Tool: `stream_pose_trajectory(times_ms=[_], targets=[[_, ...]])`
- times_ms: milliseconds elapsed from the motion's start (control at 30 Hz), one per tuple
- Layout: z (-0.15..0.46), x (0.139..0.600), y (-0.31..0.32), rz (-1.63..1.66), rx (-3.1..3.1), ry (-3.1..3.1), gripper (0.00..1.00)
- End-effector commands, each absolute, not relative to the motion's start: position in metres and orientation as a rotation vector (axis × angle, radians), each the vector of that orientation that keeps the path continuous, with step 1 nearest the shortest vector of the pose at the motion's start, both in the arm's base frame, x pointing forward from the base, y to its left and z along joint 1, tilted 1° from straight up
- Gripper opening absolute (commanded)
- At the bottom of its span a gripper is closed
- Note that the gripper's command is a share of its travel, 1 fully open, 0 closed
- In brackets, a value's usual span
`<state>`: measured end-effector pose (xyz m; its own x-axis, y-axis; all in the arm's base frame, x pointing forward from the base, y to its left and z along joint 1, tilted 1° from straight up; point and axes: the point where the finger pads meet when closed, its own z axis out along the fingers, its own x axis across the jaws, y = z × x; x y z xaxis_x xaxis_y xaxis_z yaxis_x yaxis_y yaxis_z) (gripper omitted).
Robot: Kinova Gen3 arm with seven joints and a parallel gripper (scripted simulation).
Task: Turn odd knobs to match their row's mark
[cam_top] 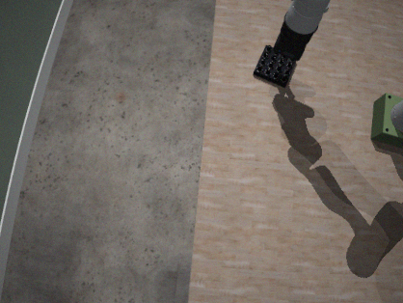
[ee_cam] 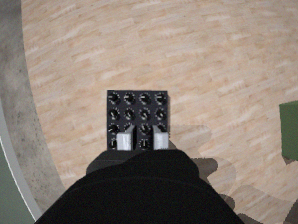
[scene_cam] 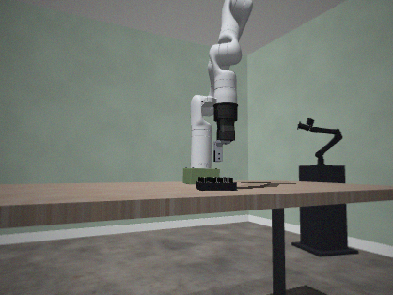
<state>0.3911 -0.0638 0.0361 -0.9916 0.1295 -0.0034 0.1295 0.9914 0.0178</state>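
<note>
- Top view: the knob box [cam_top: 275,66], black and square, sits on the light wooden surface [cam_top: 251,193] near its left edge. The arm's dark wrist [cam_top: 293,41] hangs over the box's rear-right corner and hides the hand. A green base block [cam_top: 386,121] stands on the surface to the right of the box, well apart from it. The arm's long shadow falls across the surface from the box toward the lower right.
- Exterior view: the knob box [scene_cam: 215,184] rests flat on the surface [scene_cam: 141,197], with the green base block [scene_cam: 190,176] just behind it. The white arm [scene_cam: 226,70] bends down over the box, and the hand [scene_cam: 217,155] hangs above the box, clear of the knobs. A second, black arm on a dark pedestal [scene_cam: 322,197] stands on the floor to the right of the box, well apart.
- Wrist view: the knob box [ee_cam: 140,106] lies straight ahead of the hand [ee_cam: 141,140]. Its two pale fingers stand partly closed, a narrow gap between them, over the box's nearest row. They are parted and hold nothing. The knob marks are too small to read.
</note>
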Motion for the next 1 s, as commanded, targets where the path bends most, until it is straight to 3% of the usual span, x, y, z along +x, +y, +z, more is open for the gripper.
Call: stream_pose_trajectory(times_ms=[0,967], targets=[[0.037,0.391,-0.061,0.034,0.213,3.133,0.46],[0.021,0.391,-0.061,0.035,0.217,3.135,0.46]])
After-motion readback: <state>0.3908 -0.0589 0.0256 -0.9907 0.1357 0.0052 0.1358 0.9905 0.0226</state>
